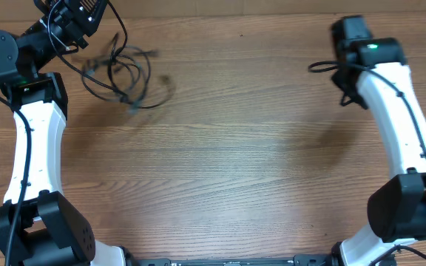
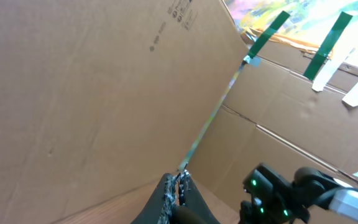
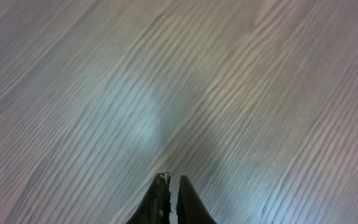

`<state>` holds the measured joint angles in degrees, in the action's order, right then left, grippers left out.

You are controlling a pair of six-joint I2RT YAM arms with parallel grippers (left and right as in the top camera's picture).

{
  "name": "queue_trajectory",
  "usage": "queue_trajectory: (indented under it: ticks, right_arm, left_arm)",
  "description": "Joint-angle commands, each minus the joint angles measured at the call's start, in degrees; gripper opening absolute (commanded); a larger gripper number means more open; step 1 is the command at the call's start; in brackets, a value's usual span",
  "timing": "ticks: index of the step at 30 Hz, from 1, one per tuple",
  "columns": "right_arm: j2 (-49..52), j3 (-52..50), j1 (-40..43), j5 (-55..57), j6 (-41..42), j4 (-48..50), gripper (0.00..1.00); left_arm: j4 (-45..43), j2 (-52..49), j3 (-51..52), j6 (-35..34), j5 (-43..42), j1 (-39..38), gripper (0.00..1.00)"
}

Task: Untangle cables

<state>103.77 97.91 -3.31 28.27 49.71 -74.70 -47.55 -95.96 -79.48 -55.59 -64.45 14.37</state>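
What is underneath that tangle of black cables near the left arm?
Only bare wooden table shows under the cables, with their shadow. One strand runs up beneath the left arm, hidden there.

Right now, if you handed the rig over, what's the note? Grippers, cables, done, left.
Left gripper: shut, raised, aimed at the cardboard wall; it holds the cable bundle.
Right gripper: shut, empty, over the bare table.
Cables: one looped bundle hanging over the far left of the table. A strand runs up toward the left gripper, which holds it.
Done: no strand separated.
Left: pull the strands apart and lay them out singly.
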Motion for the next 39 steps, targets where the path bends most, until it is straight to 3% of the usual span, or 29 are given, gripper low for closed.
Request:
queue_trajectory:
  ticks: [1,5,7,10,15,22,29,39]
  right_arm:
    - [-0.1,-0.2,2.2,-25.4,-17.5,2.7,0.05]
    - [-0.1,-0.2,1.3,-57.5,-37.0,5.4,0.39]
    - [-0.1,-0.2,0.1,-68.1,-42.9,6.2,0.5]
    - [-0.1,-0.2,-2.7,-76.7,-50.4,7.5,0.61]
    - [-0.1,-0.2,-8.3,-75.6,-59.3,9.9,0.75]
    - [-0.1,-0.2,-16.7,-62.2,-59.5,18.7,0.76]
    - [-0.1,-0.3,-22.8,-61.7,-59.5,18.0,0.75]
    - [-0.1,-3.9,-27.6,-59.9,-63.8,29.9,0.75]
  left_arm:
    - [-0.3,1.5,-1.0,-2.8,0.3,-1.6,0.04]
    - [-0.2,1.5,-1.0,-5.7,7.3,-4.5,0.04]
    - [1.1,1.5,-1.0,-6.7,10.3,-5.9,0.04]
    - [7.5,1.5,-1.0,-7.8,14.7,-8.4,0.04]
    - [24.7,1.5,-1.0,-7.9,21.6,-12.3,0.04]
    - [27.0,1.6,-1.0,-14.2,23.1,-15.9,0.04]
    - [22.5,2.0,-1.0,-20.7,22.6,-16.3,0.04]
    - [20.1,5.6,-1.0,-24.2,24.2,-16.7,0.04]
